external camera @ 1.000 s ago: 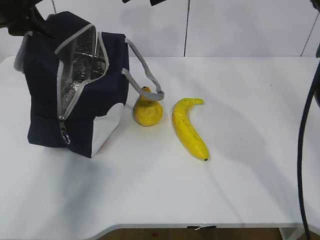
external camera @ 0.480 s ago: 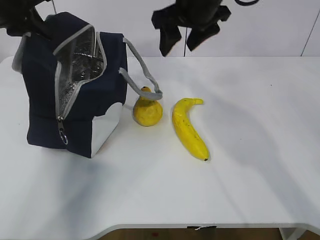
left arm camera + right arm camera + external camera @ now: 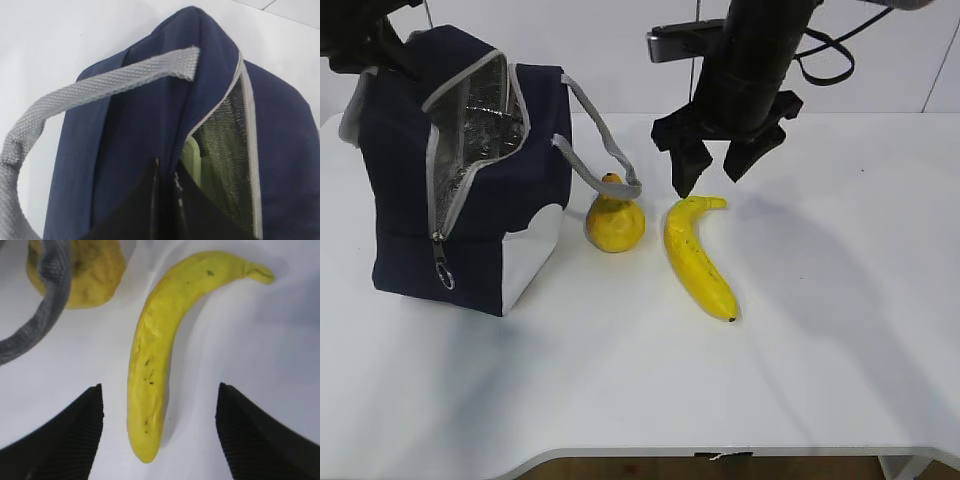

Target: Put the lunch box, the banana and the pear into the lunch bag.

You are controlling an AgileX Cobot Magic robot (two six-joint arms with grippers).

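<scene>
The navy lunch bag [image 3: 470, 190] stands at the left with its zipper open, showing the silver lining. My left gripper [image 3: 165, 176] is shut on the bag's top fabric edge beside the opening. The sage-green lid of the lunch box [image 3: 192, 159] shows inside the bag. The pear [image 3: 614, 222] stands right of the bag, under a grey handle [image 3: 605, 140]. The banana [image 3: 698, 258] lies right of the pear. My right gripper [image 3: 710, 178] is open and empty, hovering over the banana's stem end. In the right wrist view the banana [image 3: 160, 355] lies between the spread fingers [image 3: 75, 430].
The white table [image 3: 820, 330] reaches far to the right and front of the banana. In the right wrist view the grey handle [image 3: 47, 315] drapes over the pear [image 3: 97, 275]. A white wall stands behind the table.
My right gripper has come down from the top of the view to just above the banana. The bag's top has shifted slightly left in my left gripper.
</scene>
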